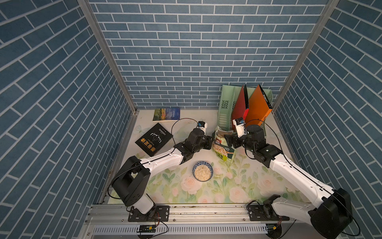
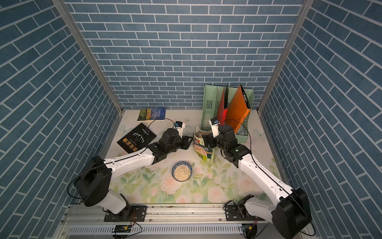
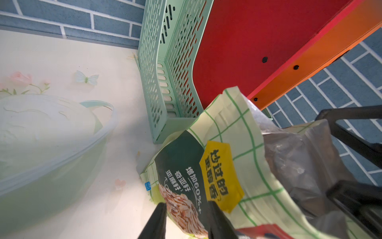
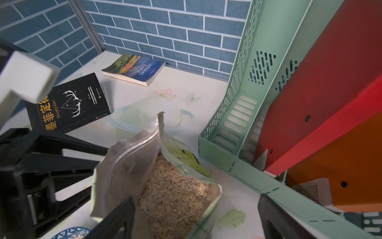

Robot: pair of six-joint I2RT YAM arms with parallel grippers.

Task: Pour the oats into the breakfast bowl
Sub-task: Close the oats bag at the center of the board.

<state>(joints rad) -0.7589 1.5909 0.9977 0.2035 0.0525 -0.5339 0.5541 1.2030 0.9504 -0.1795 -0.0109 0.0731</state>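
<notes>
The oats bag (image 1: 222, 149), crinkly green with a yellow label (image 3: 221, 171), stands upright with its top open behind the breakfast bowl. Loose oats (image 4: 173, 196) show inside it. My left gripper (image 3: 187, 221) is partly open just beside the bag's left side, not gripping it. My right gripper (image 4: 196, 221) is open, its fingers (image 4: 115, 219) spread wide on both sides of the bag's mouth without pressing it. The blue-and-white breakfast bowl (image 1: 202, 162) sits in front of both grippers in both top views, with a heap of oats (image 2: 182, 172) in it.
A black book (image 1: 154, 139) and a blue paperback (image 1: 166, 114) lie at the back left. A pale green file rack (image 1: 227, 107) with red and orange folders (image 1: 258, 105) stands right behind the bag. Blue brick walls close in three sides.
</notes>
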